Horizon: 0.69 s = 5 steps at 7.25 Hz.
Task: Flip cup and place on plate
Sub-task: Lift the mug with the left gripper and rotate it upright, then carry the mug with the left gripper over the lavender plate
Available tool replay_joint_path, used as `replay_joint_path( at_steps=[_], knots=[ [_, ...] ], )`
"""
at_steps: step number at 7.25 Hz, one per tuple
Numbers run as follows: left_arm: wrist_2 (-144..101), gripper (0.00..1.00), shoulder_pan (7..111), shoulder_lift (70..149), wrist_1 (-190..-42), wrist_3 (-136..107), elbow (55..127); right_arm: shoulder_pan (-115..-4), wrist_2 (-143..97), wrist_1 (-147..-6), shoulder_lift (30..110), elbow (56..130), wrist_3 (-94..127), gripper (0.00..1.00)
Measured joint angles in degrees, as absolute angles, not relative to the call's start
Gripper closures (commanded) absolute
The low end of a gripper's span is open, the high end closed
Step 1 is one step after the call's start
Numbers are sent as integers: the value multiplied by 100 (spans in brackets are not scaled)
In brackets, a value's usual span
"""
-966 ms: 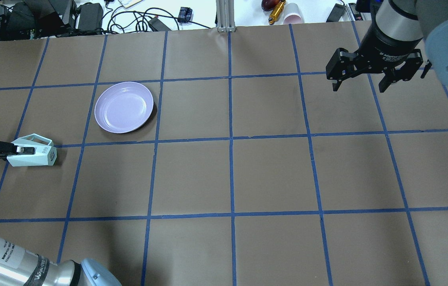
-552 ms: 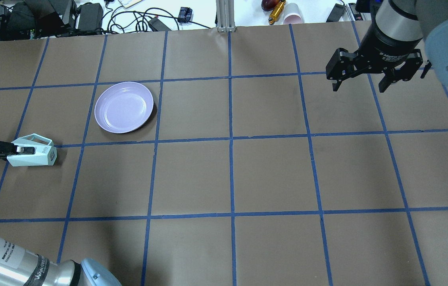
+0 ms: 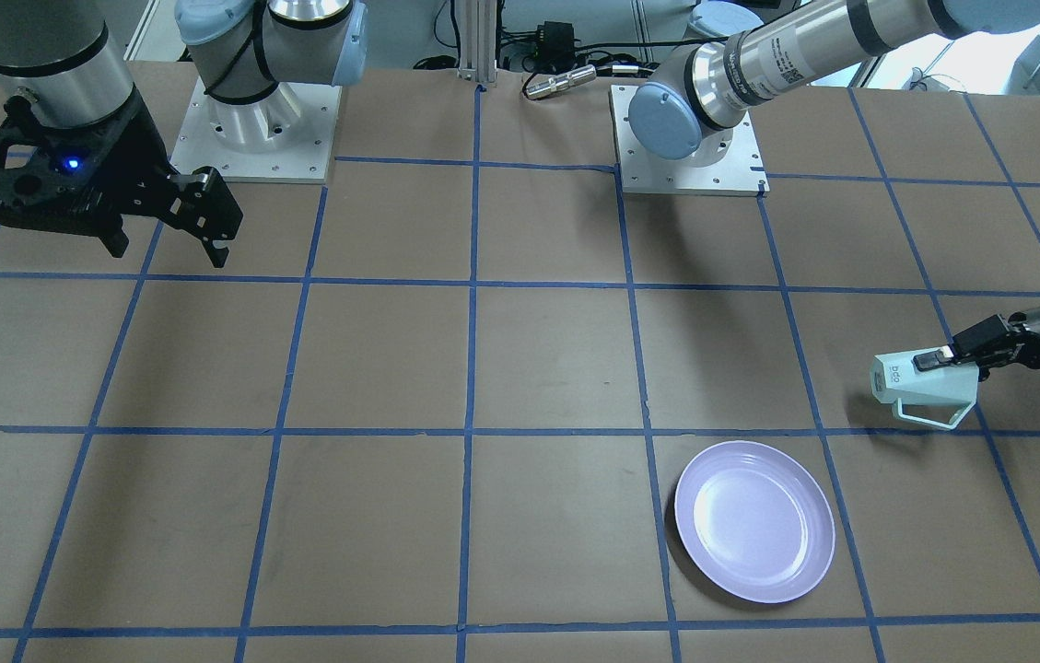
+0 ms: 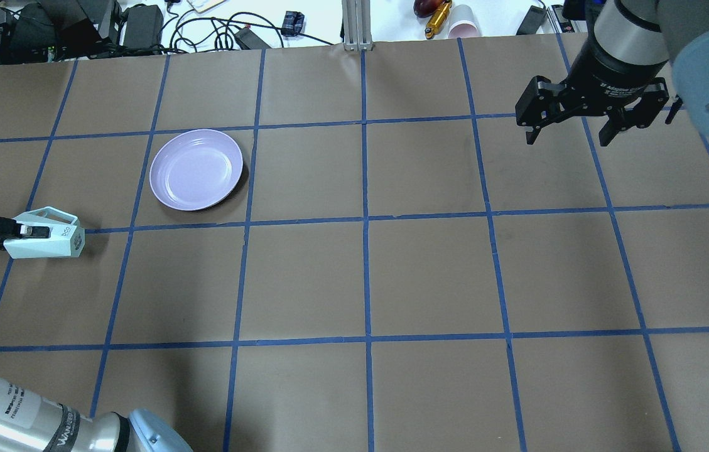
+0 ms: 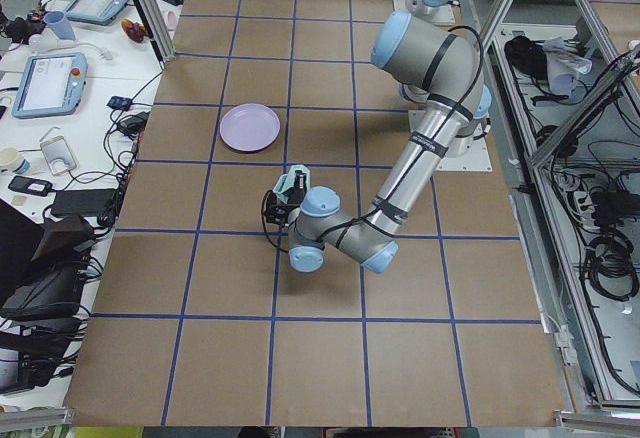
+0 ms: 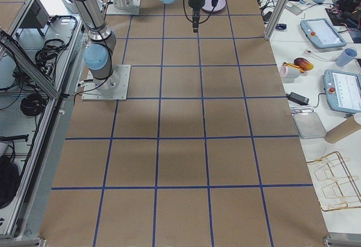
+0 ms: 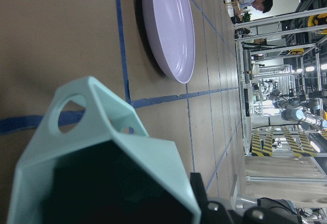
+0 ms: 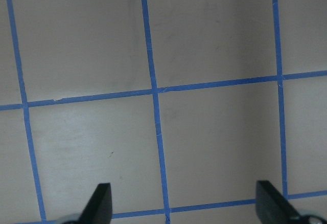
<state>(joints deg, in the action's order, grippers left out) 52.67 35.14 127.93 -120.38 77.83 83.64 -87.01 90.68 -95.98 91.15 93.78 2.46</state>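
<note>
The cup (image 4: pixel 46 237) lies sideways at the left edge of the tabletop (image 4: pixel 429 276). Its lettered base points right, its handle is toward the far side, and its mouth faces the left claw (image 4: pixel 29 231). That claw is clenched on the cup's wall at the rim, with one finger (image 4: pixel 37 231) lying along the outside. I cannot tell whether the cup touches the tabletop. The plate (image 4: pixel 196 169) sits to the right and a little farther back, apart from the cup. At the far right, the right claw (image 4: pixel 568 139) hangs released, fingers spread, pointing down.
</note>
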Motion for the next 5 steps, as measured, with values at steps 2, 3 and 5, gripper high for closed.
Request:
replay_joint_path(
  at_steps=[2, 3, 5],
  knots=[
    [5276, 100, 3877, 12334, -12018, 7127, 8406, -8701, 9069, -9598, 9115, 9378, 246, 0],
    [5290, 100, 4054, 12086, -11961, 6725, 8415, -8701, 9065, -9598, 9114, 9378, 246, 0],
    [5334, 100, 4391, 11640, -11718, 6016, 8422, -8701, 9062, -9598, 9115, 9378, 246, 0]
  ],
)
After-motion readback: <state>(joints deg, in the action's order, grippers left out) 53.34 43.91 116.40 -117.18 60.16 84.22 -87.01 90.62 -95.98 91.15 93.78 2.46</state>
